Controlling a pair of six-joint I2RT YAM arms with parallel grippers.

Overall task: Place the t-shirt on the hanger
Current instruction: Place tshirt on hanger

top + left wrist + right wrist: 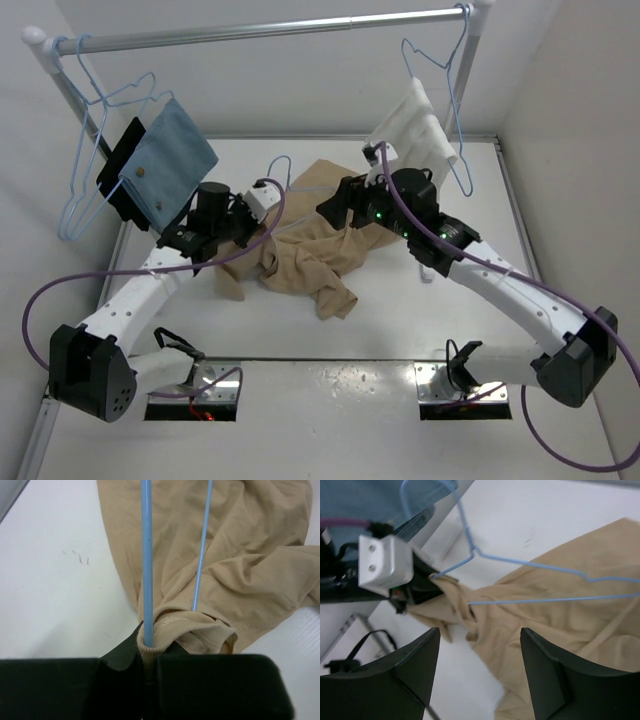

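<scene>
The tan t-shirt lies crumpled on the white table between the arms. The light-blue wire hanger lies over it, its hook pointing to the back. My left gripper is shut. In the left wrist view it pinches the shirt's ribbed collar together with one hanger wire, which runs into the collar. My right gripper is open and empty. In the right wrist view it hovers above the t-shirt and the hanger.
A metal rail spans the back. A blue cloth hangs on it at the left beside empty hangers, and a white towel hangs at the right. Purple cables loop from both arms.
</scene>
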